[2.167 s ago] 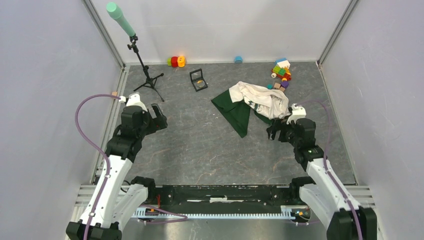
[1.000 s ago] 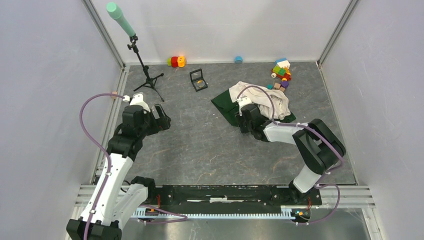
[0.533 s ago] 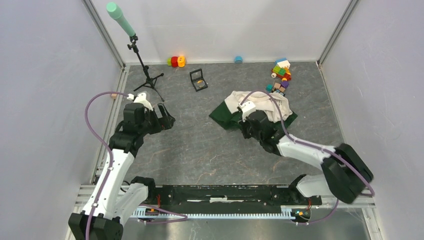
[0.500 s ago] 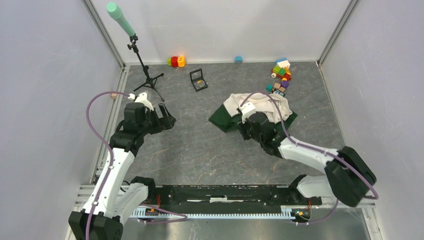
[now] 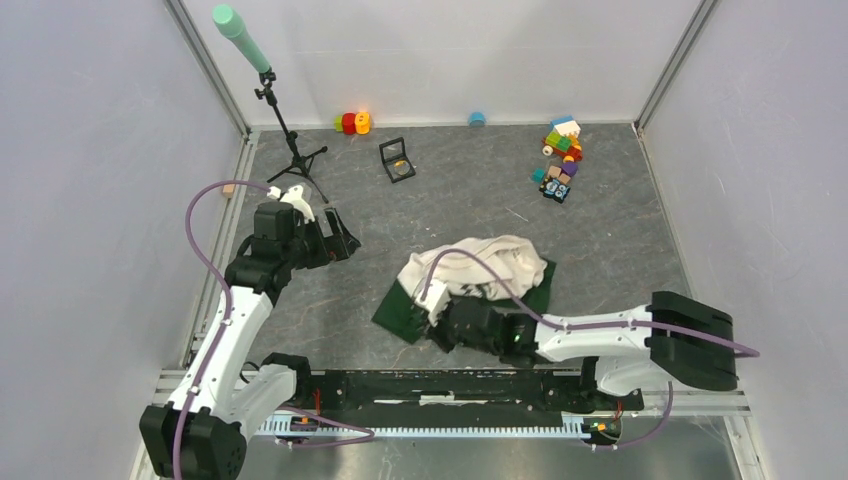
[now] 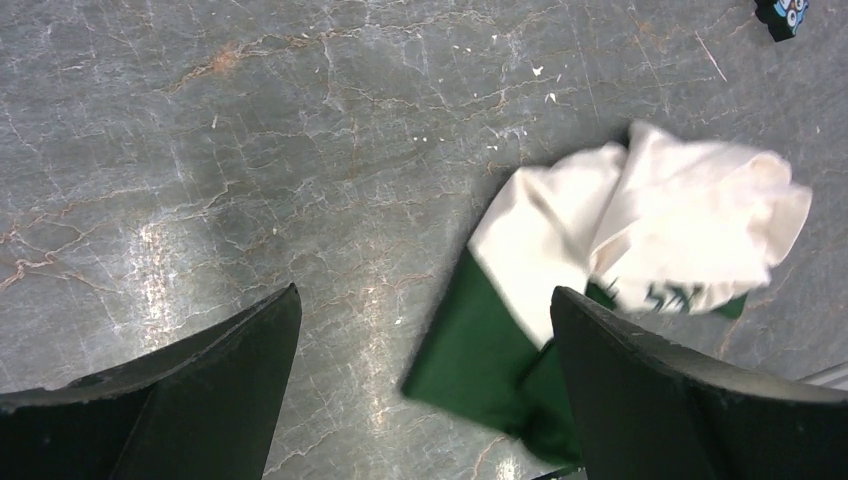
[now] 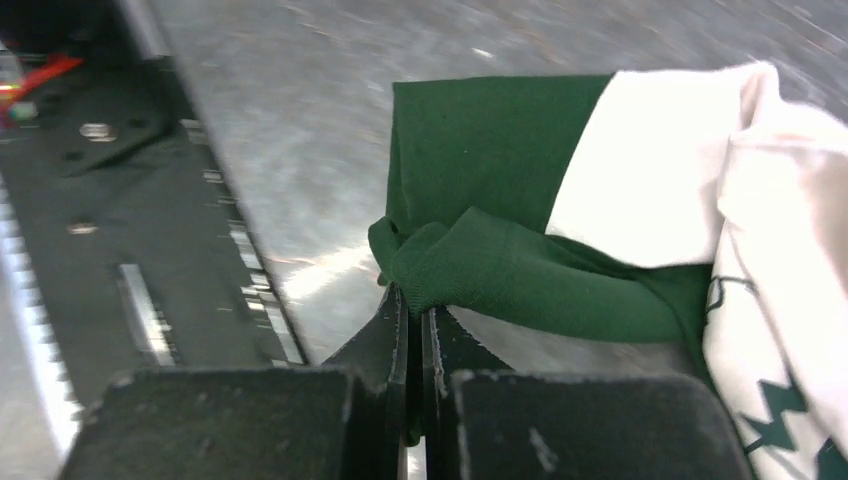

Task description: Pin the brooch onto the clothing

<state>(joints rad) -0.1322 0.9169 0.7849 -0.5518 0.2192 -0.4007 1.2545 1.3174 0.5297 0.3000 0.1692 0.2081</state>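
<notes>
Ideally the right gripper (image 7: 411, 305), pinched shut on a dark green fold of the crumpled T-shirt (image 5: 490, 258) by the near edge of the table (image 5: 600, 240), holds firm while the wide-open left gripper (image 6: 425, 390) helps spread it flat, the brooch (image 5: 401, 170) seemingly lying far off in its black box (image 5: 392, 148).

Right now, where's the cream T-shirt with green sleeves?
In the top view, the crumpled cream-and-green T-shirt lies near the front centre of the table, its green edge pinched in the right pincer.
</notes>
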